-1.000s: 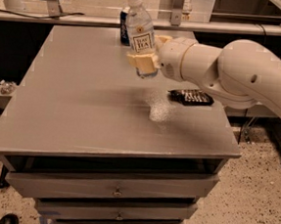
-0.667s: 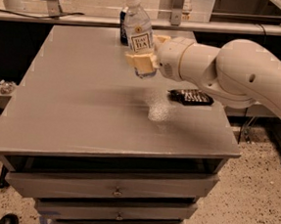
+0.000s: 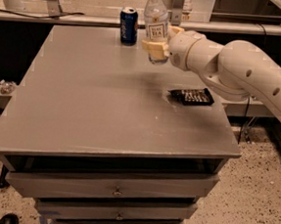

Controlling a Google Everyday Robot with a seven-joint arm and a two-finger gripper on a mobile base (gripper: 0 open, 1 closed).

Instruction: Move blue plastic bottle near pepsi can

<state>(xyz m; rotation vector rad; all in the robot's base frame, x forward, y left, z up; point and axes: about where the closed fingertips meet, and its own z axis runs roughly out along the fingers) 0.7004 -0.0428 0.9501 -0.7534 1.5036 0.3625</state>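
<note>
The blue plastic bottle [image 3: 155,22] is a tall clear bottle with a white cap and white label. It is held upright in the air near the table's far edge. My gripper [image 3: 156,47] is shut on the bottle's lower body, with cream fingers [image 3: 152,48] wrapped around it. The white arm reaches in from the right. The pepsi can [image 3: 129,26] is a short dark-blue can with a silver top. It stands upright just left of the bottle, a small gap apart. The bottle's base is clear of the table, below the fingers.
A flat black rectangular packet [image 3: 191,96] lies on the grey table [image 3: 96,110] at the right, under the arm. Drawers sit below the table's front edge. A ledge and metal frame run behind the table.
The bottle stays in the gripper's grasp next to the can; the view now shows the can standing apart to the bottle's left rather than partly behind it.
</note>
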